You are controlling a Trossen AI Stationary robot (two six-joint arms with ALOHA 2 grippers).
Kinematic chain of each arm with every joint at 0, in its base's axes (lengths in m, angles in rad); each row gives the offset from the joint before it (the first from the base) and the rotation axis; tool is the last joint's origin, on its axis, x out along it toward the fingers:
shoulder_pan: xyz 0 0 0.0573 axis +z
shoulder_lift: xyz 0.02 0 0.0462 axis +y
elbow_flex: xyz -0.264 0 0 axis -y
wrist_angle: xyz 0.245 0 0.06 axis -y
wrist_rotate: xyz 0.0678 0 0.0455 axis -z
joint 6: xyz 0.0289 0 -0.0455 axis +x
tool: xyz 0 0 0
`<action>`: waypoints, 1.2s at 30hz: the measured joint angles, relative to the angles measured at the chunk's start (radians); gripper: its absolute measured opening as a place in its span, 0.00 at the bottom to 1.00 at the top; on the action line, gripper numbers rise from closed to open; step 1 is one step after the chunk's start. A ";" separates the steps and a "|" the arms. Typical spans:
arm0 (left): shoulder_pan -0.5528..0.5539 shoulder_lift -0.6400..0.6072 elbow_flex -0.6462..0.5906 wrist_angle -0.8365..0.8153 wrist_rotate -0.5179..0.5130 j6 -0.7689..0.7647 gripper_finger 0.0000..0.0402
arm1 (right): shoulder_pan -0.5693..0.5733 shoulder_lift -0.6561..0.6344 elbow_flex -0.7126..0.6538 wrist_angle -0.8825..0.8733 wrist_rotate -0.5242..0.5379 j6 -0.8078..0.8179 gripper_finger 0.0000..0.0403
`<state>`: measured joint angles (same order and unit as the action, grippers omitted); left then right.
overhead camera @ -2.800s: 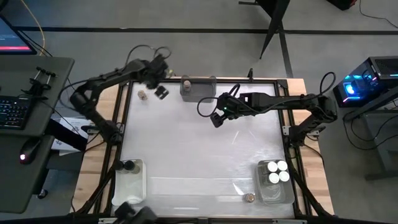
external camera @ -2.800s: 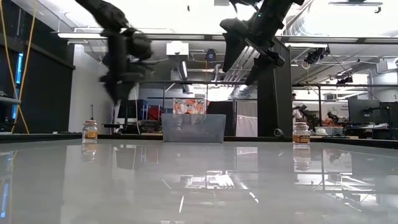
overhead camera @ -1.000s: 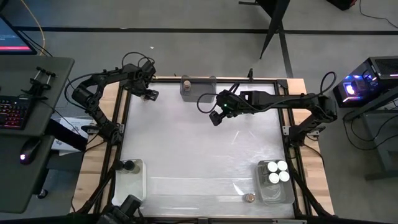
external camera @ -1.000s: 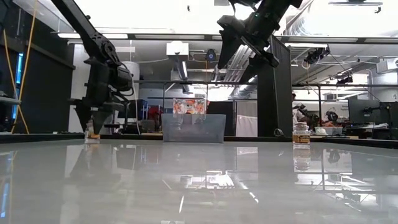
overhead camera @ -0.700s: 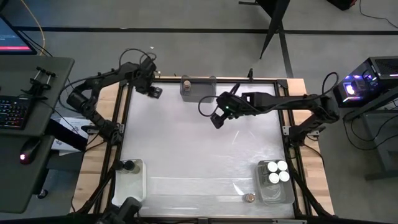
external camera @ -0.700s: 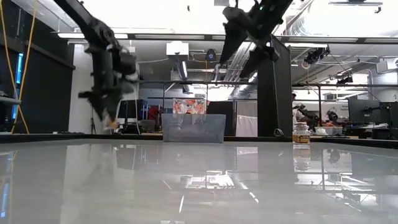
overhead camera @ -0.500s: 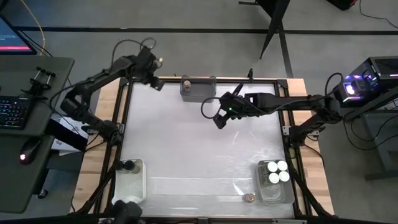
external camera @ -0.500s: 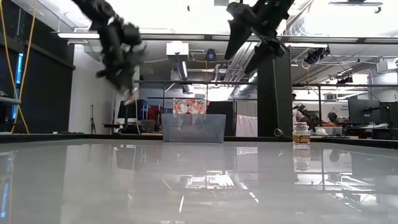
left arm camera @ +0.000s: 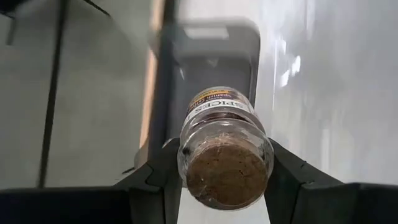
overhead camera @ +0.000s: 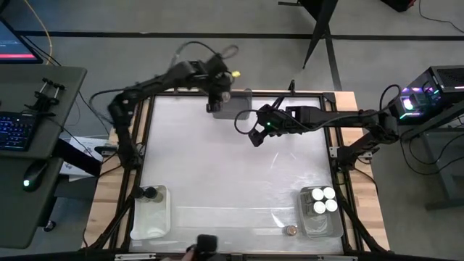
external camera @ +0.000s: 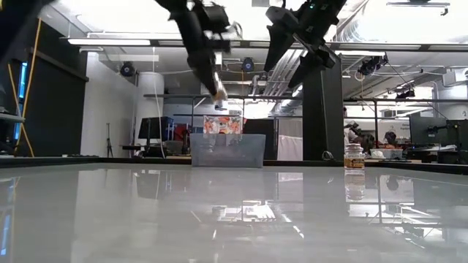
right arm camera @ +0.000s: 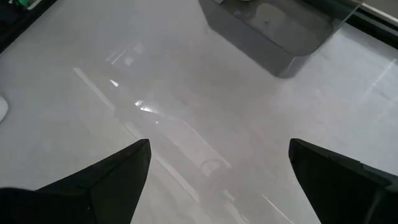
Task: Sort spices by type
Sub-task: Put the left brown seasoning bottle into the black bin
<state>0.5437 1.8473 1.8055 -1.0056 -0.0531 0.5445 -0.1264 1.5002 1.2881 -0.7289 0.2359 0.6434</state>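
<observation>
High view: left gripper (overhead camera: 214,96) sits over the grey bin (overhead camera: 239,109); right gripper (overhead camera: 257,135) waits nearby, fingers apart. Left wrist view: fingers clamp the cork-topped jar (left arm camera: 224,148) above that bin. Centre it over the opening and lower before you let go.
</observation>
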 joint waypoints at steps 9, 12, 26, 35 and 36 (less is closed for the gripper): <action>0.023 0.211 0.054 -0.051 -0.049 0.356 0.35 | 0.017 0.000 0.000 -0.001 0.000 0.023 0.94; 0.049 0.244 0.054 -0.052 -0.043 0.343 0.36 | 0.019 0.000 0.000 -0.001 0.000 0.035 0.94; 0.093 0.329 0.056 -0.089 -0.001 0.142 0.44 | 0.022 0.001 0.000 -0.003 0.023 0.031 0.94; 0.094 0.328 0.056 -0.088 -0.002 0.140 0.54 | 0.022 0.001 0.000 -0.003 0.023 0.030 0.94; 0.094 0.328 0.056 -0.089 -0.002 0.140 0.54 | 0.022 0.001 0.000 -0.003 0.023 0.030 0.94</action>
<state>0.6373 2.1757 1.8610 -1.0941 -0.0547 0.6842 -0.1040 1.5009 1.2881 -0.7319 0.2588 0.6729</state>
